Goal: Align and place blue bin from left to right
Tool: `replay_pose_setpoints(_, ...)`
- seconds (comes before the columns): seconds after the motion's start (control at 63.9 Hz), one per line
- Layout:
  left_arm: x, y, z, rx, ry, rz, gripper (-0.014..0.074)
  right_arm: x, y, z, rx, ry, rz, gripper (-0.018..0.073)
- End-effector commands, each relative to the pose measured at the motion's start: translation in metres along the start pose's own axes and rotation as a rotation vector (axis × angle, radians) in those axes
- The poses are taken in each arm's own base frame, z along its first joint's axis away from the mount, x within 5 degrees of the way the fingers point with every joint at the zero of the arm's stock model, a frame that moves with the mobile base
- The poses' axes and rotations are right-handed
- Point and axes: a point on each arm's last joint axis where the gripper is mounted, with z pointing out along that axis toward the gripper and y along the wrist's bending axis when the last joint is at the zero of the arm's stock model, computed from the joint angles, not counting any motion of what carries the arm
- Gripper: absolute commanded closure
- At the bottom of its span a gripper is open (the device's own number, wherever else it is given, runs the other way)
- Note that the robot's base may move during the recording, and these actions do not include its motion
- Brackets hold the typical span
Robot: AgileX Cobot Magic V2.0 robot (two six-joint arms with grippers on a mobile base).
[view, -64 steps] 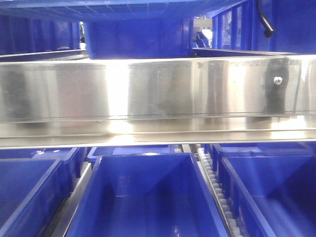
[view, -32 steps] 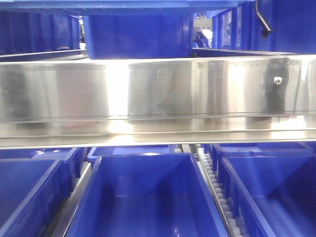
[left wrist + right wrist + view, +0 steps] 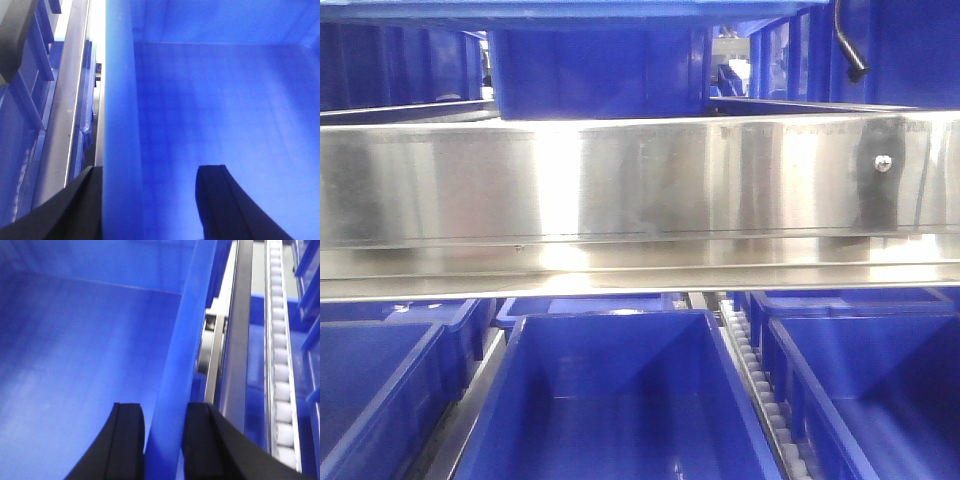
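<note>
Two grippers are on the blue bin (image 3: 90, 340); the right gripper (image 3: 162, 412) has its jaws closed on the bin's right wall, one black finger (image 3: 127, 440) inside the bin, the other outside, both pressed to the plastic; the left gripper (image 3: 150, 172) straddles the bin's left wall with jaws spread, its outer finger (image 3: 80, 205) against the wall, the inner one standing apart over the bin's floor; just outside the bin's right wall runs a steel rail (image 3: 235, 340), and beyond that a white roller track (image 3: 280, 365); outside the bin's left wall there's a metal strip (image 3: 65, 100), then ribbed blue crates (image 3: 25, 125); from the front view, I cannot tell which bin is the gripped one.
</note>
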Motion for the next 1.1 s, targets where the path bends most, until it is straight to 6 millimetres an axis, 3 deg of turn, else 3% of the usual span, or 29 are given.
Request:
replay_pose_setpoints(0.0, -0.011, -0.0109, -0.0161, 0.09, -0.12, 0.017, 0.0613, -0.0127, 0.005, -0.0056, -0.04, -0.138, -0.039, 0.0637)
replay_pose_setpoints(1.08, -0.011, -0.0109, -0.0161, 0.09, -0.12, 0.017, 0.0613, -0.0195, 0.0059, -0.0057, -0.048, -0.214, -0.038, 0.0637)
